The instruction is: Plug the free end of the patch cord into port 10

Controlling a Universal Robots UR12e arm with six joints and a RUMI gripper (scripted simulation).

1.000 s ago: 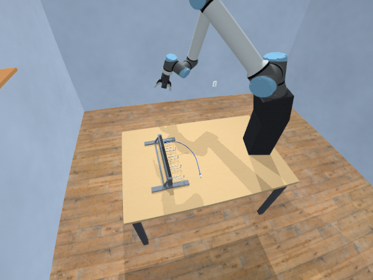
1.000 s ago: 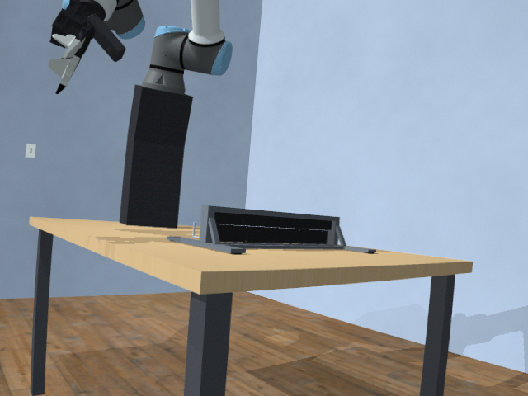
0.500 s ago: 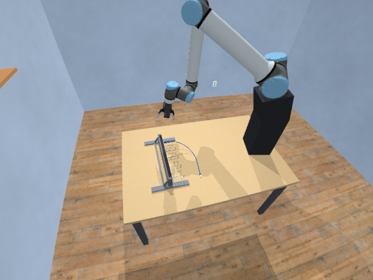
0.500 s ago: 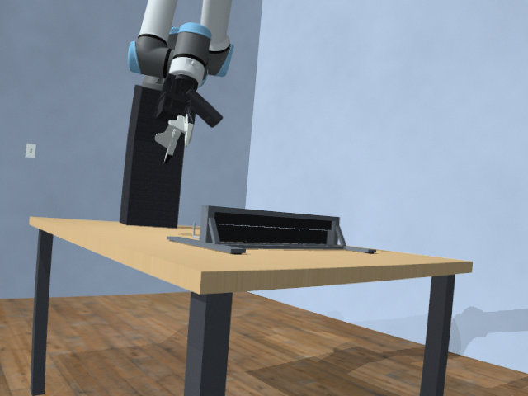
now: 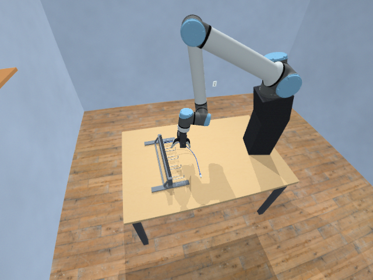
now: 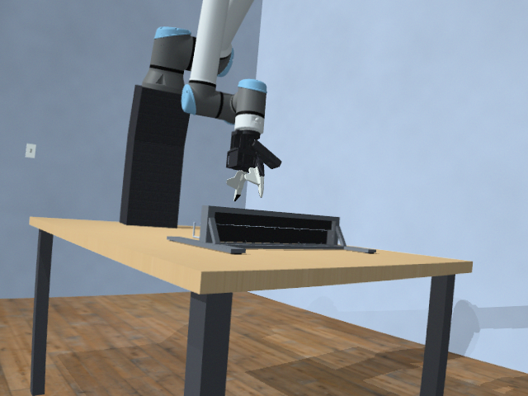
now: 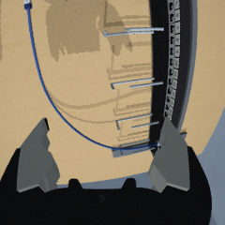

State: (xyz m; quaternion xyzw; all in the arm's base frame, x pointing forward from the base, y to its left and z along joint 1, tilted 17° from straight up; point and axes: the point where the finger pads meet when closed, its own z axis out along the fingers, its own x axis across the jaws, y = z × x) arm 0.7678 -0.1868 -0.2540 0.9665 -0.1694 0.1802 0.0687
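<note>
You've got a smooth, pale wood table (image 5: 228, 168) with a matt top and dark matt legs. The rack (image 6: 272, 214) looks like grey painted metal, not shiny at all, with a black face. The patch cord (image 7: 42, 89) is glossy-ish blue plastic. On the hand (image 6: 247, 187), the fingers look like plain matt grey plastic on a black body. The floor (image 5: 210, 241) is rough-looking brown wood planks with lots of grain.
</note>
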